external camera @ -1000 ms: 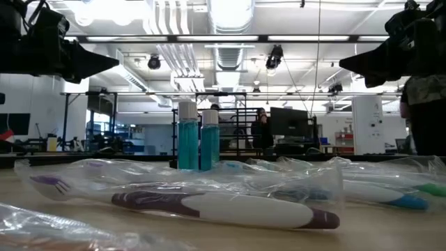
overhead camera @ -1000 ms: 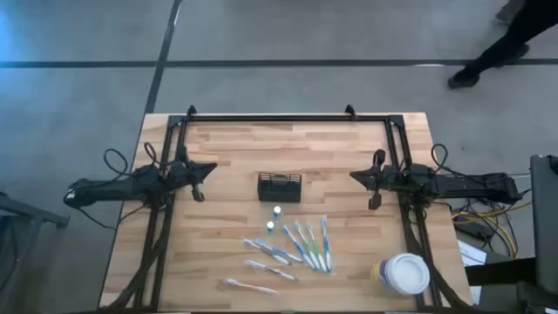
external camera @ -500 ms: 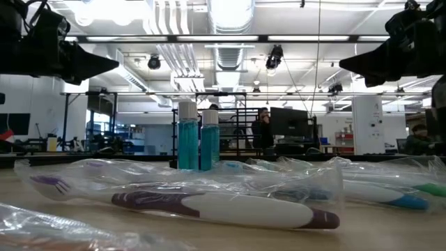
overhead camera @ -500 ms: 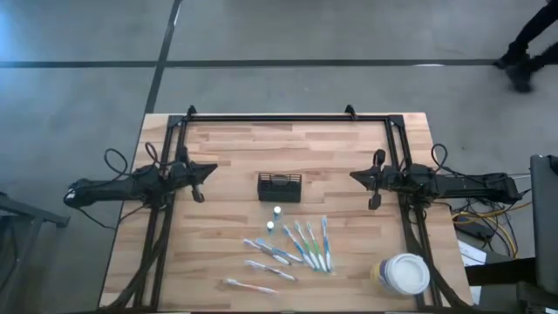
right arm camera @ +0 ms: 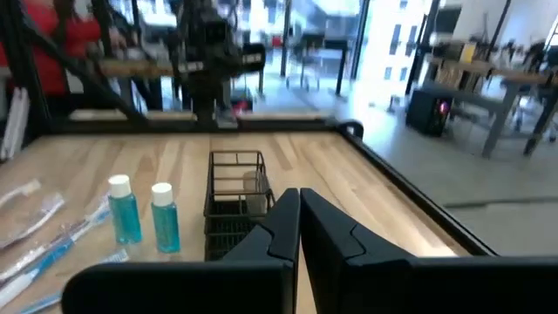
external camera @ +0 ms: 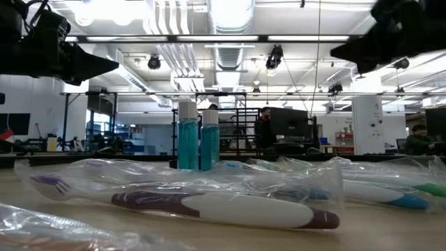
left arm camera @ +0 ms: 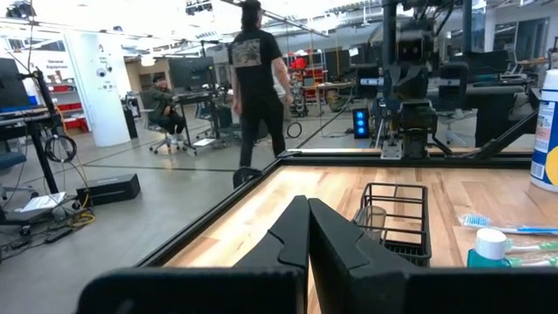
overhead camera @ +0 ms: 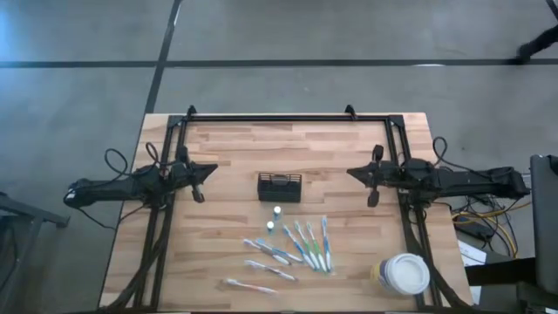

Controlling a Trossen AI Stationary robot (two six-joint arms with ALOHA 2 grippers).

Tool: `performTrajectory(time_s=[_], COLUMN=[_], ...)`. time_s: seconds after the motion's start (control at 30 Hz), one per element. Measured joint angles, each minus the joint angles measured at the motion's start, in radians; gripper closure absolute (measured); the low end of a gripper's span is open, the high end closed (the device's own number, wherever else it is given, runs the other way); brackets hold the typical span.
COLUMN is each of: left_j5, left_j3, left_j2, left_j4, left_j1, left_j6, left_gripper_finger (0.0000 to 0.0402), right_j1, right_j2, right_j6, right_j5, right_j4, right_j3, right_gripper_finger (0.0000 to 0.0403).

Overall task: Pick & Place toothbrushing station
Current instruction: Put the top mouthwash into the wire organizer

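Note:
The toothbrushing station, a small black mesh caddy (overhead camera: 279, 186), stands on its base at the table's middle; it also shows in the left wrist view (left arm camera: 397, 218) and the right wrist view (right arm camera: 234, 201). My left gripper (overhead camera: 212, 170) hovers shut to the caddy's left, above the table, its fingertips together (left arm camera: 307, 209). My right gripper (overhead camera: 350, 173) hovers shut to the caddy's right (right arm camera: 299, 196). Both point at the caddy and touch nothing. Two small blue bottles (overhead camera: 274, 219) stand just near of the caddy. Several wrapped toothbrushes (overhead camera: 305, 245) lie nearer the front edge.
A round white tub (overhead camera: 403, 273) stands at the front right corner. More wrapped toothbrushes (overhead camera: 266, 270) lie at the front, close in the low view (external camera: 209, 206). A black frame (overhead camera: 288, 118) runs along the far edge and sides. A person (left arm camera: 257, 87) walks beyond the table.
My right gripper has risen a little and gone slightly toward the caddy, still shut. A person beyond the far edge has walked off toward the right.

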Motion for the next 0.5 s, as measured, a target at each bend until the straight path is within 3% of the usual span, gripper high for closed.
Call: performTrajectory(time_s=[0.27, 0.5], left_j5=[0.0, 0.0], left_j3=[0.0, 0.0], left_j2=[0.0, 0.0], left_j4=[0.0, -0.01], left_j1=[0.0, 0.0], left_j6=[-0.001, -0.004], left_gripper_finger=[0.0396, 0.0396], right_j1=[0.0, 0.0], right_j2=[0.474, 0.867], right_j6=[-0.055, -0.273], right_j5=[-0.021, -0.047], right_j4=[-0.324, -0.668], right_j3=[0.465, 0.954], right_gripper_finger=[0.0394, 0.0383])
